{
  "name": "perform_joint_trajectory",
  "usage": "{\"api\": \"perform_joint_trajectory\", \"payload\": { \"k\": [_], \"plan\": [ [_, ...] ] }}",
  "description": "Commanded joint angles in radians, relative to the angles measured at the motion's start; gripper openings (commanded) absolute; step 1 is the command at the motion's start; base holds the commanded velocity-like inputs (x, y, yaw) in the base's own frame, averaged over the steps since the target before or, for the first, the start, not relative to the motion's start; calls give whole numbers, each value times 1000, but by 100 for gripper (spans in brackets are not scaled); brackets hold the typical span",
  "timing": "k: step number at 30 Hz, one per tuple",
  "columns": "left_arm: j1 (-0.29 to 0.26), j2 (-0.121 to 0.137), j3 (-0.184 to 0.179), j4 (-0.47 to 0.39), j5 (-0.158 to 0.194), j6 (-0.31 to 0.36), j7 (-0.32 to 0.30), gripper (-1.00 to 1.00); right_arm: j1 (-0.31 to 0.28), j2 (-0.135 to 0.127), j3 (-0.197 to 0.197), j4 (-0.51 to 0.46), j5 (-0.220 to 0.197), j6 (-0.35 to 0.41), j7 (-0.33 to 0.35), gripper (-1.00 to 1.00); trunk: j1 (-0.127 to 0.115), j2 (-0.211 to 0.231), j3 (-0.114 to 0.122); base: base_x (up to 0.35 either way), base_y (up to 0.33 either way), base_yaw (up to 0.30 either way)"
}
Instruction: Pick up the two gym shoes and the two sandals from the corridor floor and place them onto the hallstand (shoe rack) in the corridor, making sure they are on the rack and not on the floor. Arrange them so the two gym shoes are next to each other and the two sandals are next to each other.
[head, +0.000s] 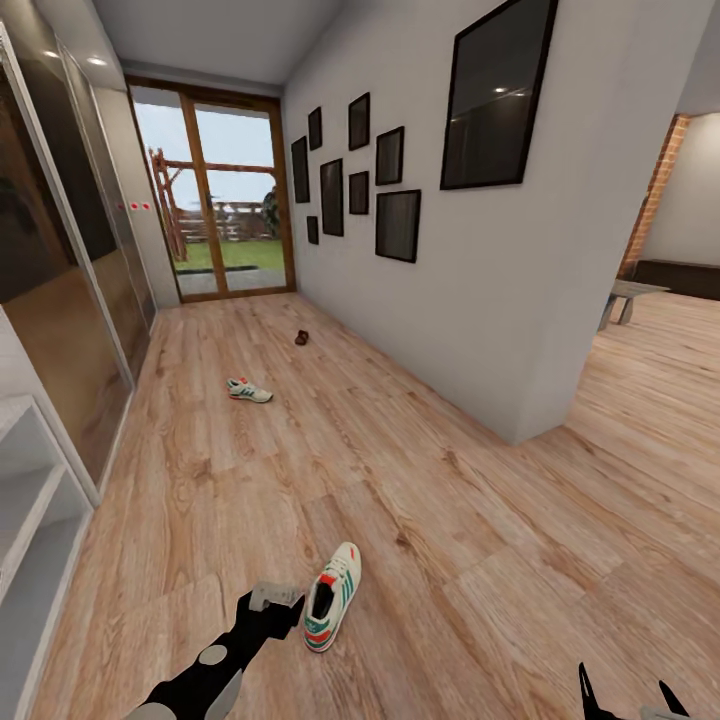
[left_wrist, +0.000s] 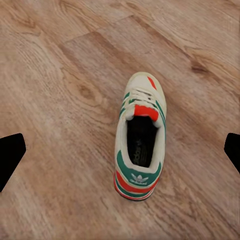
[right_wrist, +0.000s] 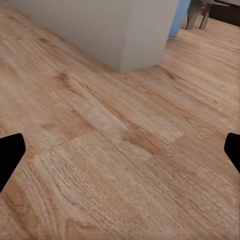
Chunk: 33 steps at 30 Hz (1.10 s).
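Corridor floor (head: 400, 470): near shoe (head: 333, 596), far shoe (head: 248, 390), one sandal (head: 301, 338) unracked. Rack (head: 30, 500) bare. Left gripper (left_wrist: 120, 155) wide open, empty, above near shoe. Right gripper (right_wrist: 120, 152) open, empty.

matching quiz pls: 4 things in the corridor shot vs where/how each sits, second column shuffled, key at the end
Things:
1. near gym shoe
2. far gym shoe
3. sandal
4. shoe rack

Places:
A. farthest down the corridor, near the glass door
B. pale unit against the left wall
C. on the floor right beside the left gripper
D. on the floor mid-corridor, lying sideways

Pairs: 1-C, 2-D, 3-A, 4-B
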Motion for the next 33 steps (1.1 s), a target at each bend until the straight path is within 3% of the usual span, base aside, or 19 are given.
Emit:
{"api": "perform_joint_trajectory", "payload": {
  "k": [1, 33],
  "plan": [
    [-1, 0, -4, 1, 0, -4, 1, 100, 0, 0, 1, -1, -2, -2, -3, 100, 0, 0, -1, 0, 71, 0],
    [-2, -1, -13, -4, -10, -9, 3, 100, 1, 1, 1, 1, -1, -2, -3, 100, 0, 0, -1, 0, 8, 0]
  ]
}}
